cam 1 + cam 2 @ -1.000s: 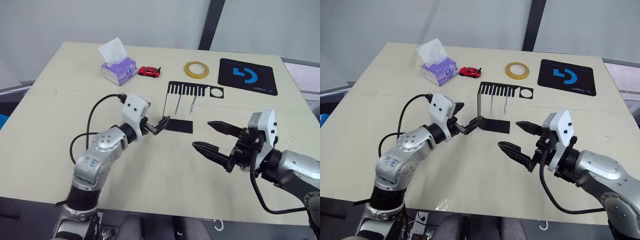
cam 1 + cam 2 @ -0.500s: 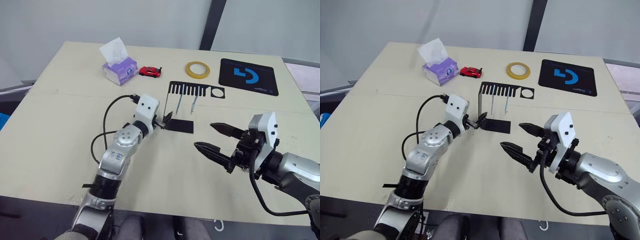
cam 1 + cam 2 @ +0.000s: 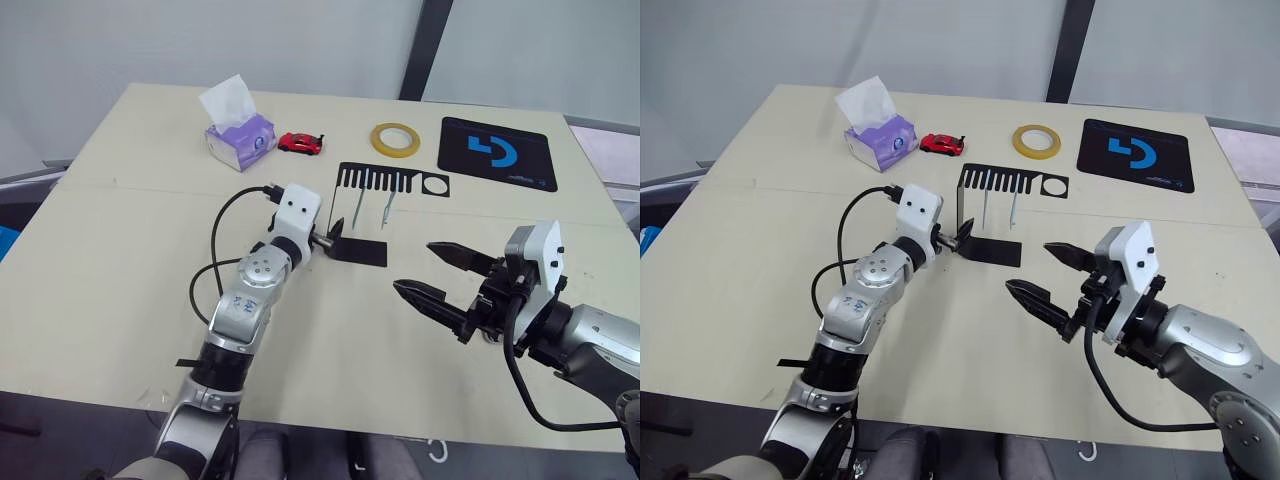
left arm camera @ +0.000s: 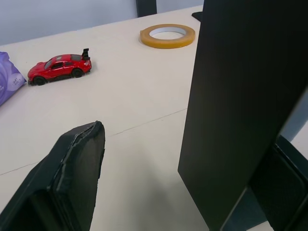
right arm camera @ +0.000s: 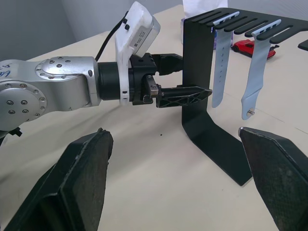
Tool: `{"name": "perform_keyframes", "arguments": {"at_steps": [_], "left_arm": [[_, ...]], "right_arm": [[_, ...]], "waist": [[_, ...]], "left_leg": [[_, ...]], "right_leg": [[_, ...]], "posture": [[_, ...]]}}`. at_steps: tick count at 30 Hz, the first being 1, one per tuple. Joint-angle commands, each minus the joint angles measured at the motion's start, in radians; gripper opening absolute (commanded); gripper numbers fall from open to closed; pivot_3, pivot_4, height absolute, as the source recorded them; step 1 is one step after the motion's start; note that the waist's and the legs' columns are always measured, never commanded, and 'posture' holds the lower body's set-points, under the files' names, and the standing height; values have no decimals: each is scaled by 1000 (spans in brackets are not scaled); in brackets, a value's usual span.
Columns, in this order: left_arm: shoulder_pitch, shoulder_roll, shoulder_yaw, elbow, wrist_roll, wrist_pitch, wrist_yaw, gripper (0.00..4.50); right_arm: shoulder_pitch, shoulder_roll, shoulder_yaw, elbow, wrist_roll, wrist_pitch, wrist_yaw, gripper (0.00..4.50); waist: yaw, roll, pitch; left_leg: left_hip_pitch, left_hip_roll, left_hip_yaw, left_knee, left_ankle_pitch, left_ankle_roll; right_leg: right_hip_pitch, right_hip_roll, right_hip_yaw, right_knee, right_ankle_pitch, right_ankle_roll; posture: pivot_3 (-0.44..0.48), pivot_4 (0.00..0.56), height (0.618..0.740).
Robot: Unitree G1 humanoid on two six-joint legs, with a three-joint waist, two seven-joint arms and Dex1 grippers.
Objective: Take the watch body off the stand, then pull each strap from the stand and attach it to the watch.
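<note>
The beige counter (image 3: 120,200) carries everything. At its far right lies a black mat (image 3: 495,152) with a blue logo, and a tissue pack (image 3: 238,136) sits at the far left. Mid-counter stands the stand (image 3: 985,215), its slotted top plate level, with both straps (image 5: 219,72) hanging from the slots, side by side and apart. The left gripper (image 3: 962,236) is at the stand's upright, jaws spread with the black sheet between them, one finger on each side. The right gripper (image 3: 440,275) hovers near the stand's foot, jaws spread wide, holding nothing. A yellow tape roll (image 3: 393,139) and a red toy car (image 3: 299,143) lie beyond the stand.
</note>
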Motion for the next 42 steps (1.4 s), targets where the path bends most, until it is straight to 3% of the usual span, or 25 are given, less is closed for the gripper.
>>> {"name": "perform_keyframes", "arguments": {"at_steps": [1,7,11,15,18,26,31,36,42], "left_arm": [[-25,-7,14,-3,11,-15,-6,4500],[-25,-25,29,10,2,-10,1,4500],[-29,-39,24,17,3,-24,-10,3274],[-32,-42,25,23,12,-30,-15,1276],[-37,-40,22,28,17,-40,-21,68],[-19,-34,24,-20,51,-34,2,68],[11,-66,14,-107,69,90,42,68],[57,-116,24,-160,80,227,99,68],[50,-141,18,-153,119,179,157,68]], "right_arm": [[0,-13,-27,-33,7,-24,1,4454],[0,-11,-26,-33,2,-26,1,4454],[-1,-10,-22,-34,-2,-27,1,4500],[0,-7,-20,-38,-5,-28,-2,4500],[6,-2,-21,-45,-6,-29,-6,4500],[27,9,-13,-84,-4,-36,-32,4500],[-4,50,84,-134,-22,-15,-137,4500],[-77,115,186,-183,-43,66,-383,4500],[-230,271,287,-173,-33,205,-730,4500]], "waist": [[0,0,0],[0,0,0],[1,0,0],[-1,0,0],[-1,0,0],[-1,0,0],[-2,0,0],[-2,0,0],[-5,-1,-1]], "left_leg": [[0,0,0,0,0,0],[0,0,0,0,0,0],[0,0,0,0,0,0],[0,0,0,0,0,0],[0,0,0,0,0,0],[0,0,0,0,0,0],[0,0,0,0,0,0],[0,0,0,0,1,-2],[0,0,0,0,1,-2]], "right_leg": [[0,0,0,0,0,0],[0,0,0,0,0,0],[0,0,0,0,0,0],[0,0,0,0,0,0],[0,0,0,0,0,0],[0,0,0,0,0,0],[0,0,0,1,0,0],[0,-1,0,1,0,0],[-1,0,0,1,0,0]], "posture": [[0,150,738],[0,150,738],[0,150,738],[0,150,738],[0,150,738],[0,150,738],[0,150,738],[0,150,738],[0,150,738]]}}
